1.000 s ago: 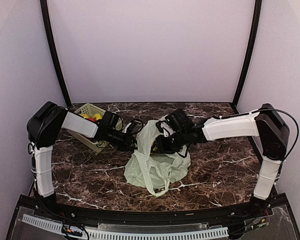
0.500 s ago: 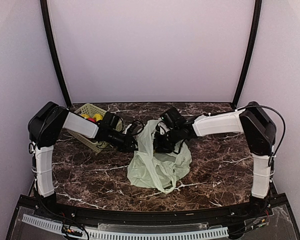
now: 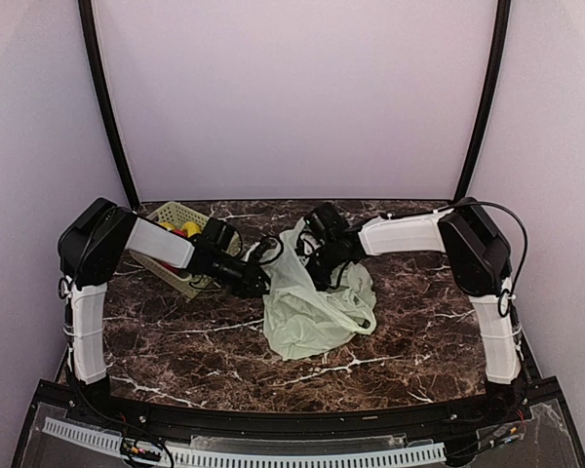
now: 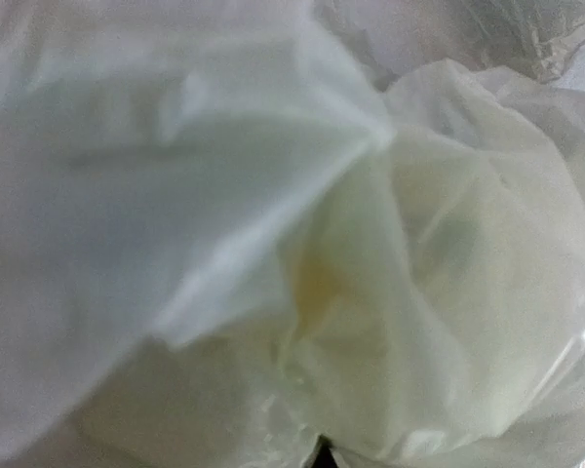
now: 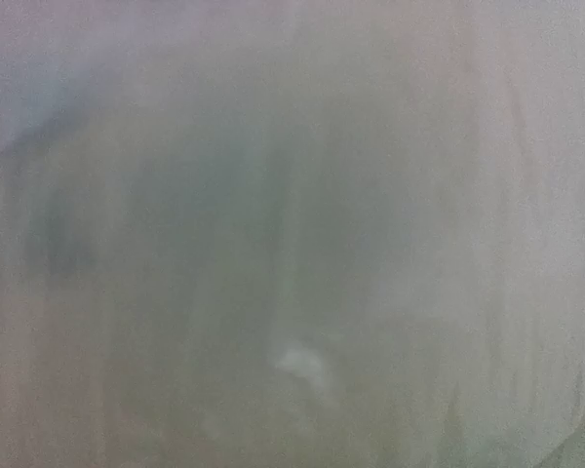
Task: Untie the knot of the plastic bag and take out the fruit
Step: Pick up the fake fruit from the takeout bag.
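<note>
Plastic bag point(image 3: 317, 310) lies on the table point(image 3: 424, 331), top film drawn between left gripper point(image 3: 261, 279) and right gripper point(image 3: 319, 265), presumably to open it. Fingers buried in film; whether apart or together, cannot tell.

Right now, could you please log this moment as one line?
left gripper: at plastic bag, jaws unclear | right gripper: at bag, jaws unclear | fruit: in basket

A dark brown, white-veined marble tabletop point(image 3: 166, 346) is lying under soft, even light, with plain pale lilac walls point(image 3: 292, 97) enclosing it. Two thin black straight poles point(image 3: 104, 97) are rising at 10 and 2 o'clock, and a black front rail point(image 3: 273, 421) is running along 6 o'clock.
</note>
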### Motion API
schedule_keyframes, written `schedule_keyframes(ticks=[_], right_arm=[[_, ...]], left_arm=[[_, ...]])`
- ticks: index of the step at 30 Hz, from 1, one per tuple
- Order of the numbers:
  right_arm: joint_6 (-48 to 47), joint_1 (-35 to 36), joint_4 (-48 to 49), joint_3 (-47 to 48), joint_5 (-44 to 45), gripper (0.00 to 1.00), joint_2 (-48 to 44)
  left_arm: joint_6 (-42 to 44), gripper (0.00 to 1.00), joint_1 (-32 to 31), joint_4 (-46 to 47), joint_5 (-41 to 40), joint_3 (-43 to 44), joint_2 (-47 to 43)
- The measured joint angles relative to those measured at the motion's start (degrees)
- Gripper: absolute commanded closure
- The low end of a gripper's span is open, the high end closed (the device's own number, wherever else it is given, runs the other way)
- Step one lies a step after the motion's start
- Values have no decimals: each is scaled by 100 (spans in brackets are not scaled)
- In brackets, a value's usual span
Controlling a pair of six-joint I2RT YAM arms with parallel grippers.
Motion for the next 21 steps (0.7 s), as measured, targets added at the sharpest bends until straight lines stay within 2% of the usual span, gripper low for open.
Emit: schedule_keyframes(ticks=[2,5,10,12,17,21], right_arm=[[-50,-2,-13,155,-96,28,153],[-157,-13,-28,308,-238,37,278],[-260,-39,50,369,-511,65,389],[-293,-55,90,367,-577,72,400],[-304,-59,306,184,-570,79,330],[-304,-63,529,-315,-413,81,2]], left_arm=[[48,99,0,-66,70,37,24],[122,99,15,-94,249,46,66],[214,99,35,-173,487,81,107],[229,99,44,-205,533,116,129],[197,99,46,-249,470,129,136],[85,99,17,-208,192,103,129]])
